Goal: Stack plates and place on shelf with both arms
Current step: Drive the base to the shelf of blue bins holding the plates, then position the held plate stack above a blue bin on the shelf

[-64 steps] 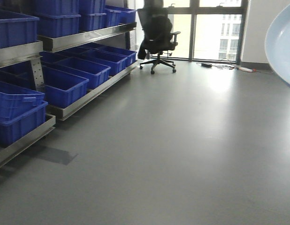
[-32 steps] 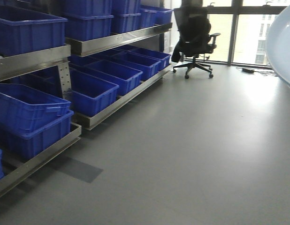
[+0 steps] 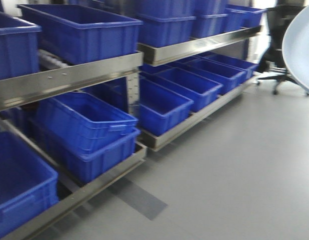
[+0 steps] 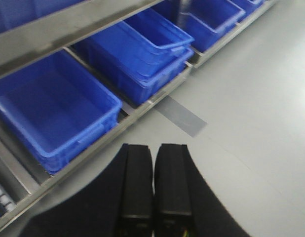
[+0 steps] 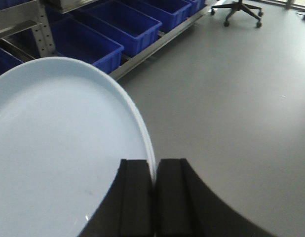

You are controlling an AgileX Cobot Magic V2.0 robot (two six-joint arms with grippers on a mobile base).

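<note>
A large glossy white plate (image 5: 58, 148) is held on edge, and my right gripper (image 5: 155, 163) is shut on its rim. I cannot tell whether a second plate lies stacked against it. The same plate (image 3: 302, 50) cuts into the right edge of the front view. My left gripper (image 4: 153, 148) is shut with nothing between its fingers and hangs over the grey floor, just off the lower rail of the shelf (image 4: 118, 121). The stainless-steel shelf (image 3: 69, 80) fills the left of the front view in tiers.
Several blue plastic crates (image 3: 84, 32) sit on every shelf tier, some nested (image 4: 142, 54). A black office chair (image 3: 284, 30) stands at the far right, also seen by the right wrist camera (image 5: 239, 7). A darker patch (image 3: 139, 197) marks the grey floor beside the shelf.
The front view has swung toward the shelf, which now looms closer and fills the left half. The chair has slid to the right edge. The plate stays at the right edge.
</note>
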